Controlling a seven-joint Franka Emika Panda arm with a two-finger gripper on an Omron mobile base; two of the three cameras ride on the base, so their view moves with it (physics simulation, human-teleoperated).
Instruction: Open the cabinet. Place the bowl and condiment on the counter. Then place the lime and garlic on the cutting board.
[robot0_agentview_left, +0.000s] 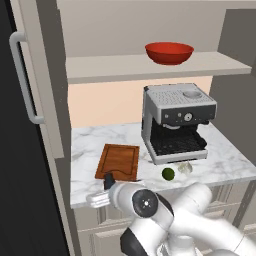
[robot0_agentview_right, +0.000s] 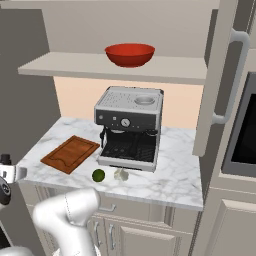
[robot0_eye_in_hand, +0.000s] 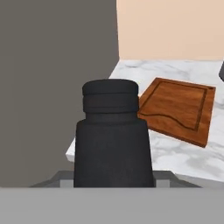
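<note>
Small black cylindrical shaker bottle sits clamped in the gripper, dead centre of the hand view; the white arm folds low at the frame bottom, just before the marble counter edge.

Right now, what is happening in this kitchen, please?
The robot arm has the black condiment bottle in its gripper, near the front left edge of the marble counter beside the cutting board. The cabinet doors are open and the red bowl sits on the shelf inside. The lime and garlic lie on the counter in front of the coffee machine, not yet on the board.
</note>
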